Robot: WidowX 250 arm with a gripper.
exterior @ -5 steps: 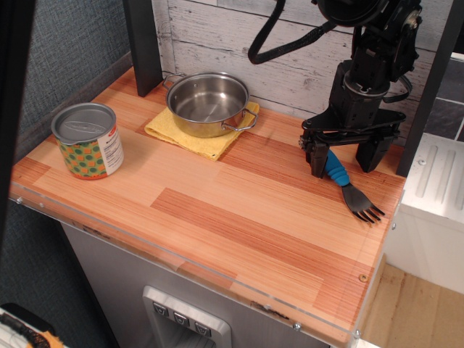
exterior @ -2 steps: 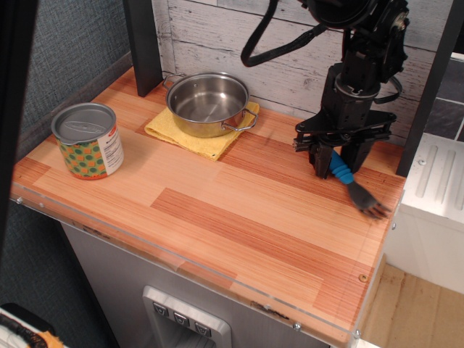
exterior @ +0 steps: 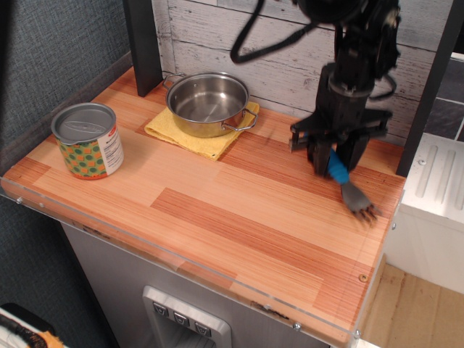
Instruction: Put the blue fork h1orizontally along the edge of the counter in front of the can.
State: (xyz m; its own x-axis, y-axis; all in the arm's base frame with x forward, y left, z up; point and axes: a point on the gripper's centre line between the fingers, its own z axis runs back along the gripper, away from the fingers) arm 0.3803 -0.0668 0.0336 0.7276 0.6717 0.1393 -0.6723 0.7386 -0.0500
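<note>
The blue fork (exterior: pixel 345 183) is at the right side of the counter (exterior: pixel 217 203), its bright-blue handle between my fingers and its grey tines (exterior: pixel 362 209) pointing down toward the front right, just above or touching the wood. My gripper (exterior: pixel 332 164) is shut on the fork's handle; the image is blurred there. The can (exterior: pixel 88 140), with a silver lid and a dotted green, orange and teal label, stands upright at the far left of the counter, near its front edge and well away from my gripper.
A shiny steel pot (exterior: pixel 208 103) with handles sits on a yellow cloth (exterior: pixel 194 133) at the back middle. A dark post (exterior: pixel 143 43) stands at the back left. A clear plastic rim (exterior: pixel 167 255) runs along the front edge. A white appliance (exterior: pixel 435 196) is to the right.
My gripper closed on the blue handle and moved slightly left; the fork has tilted and shifted with it, tines trailing at the right.
</note>
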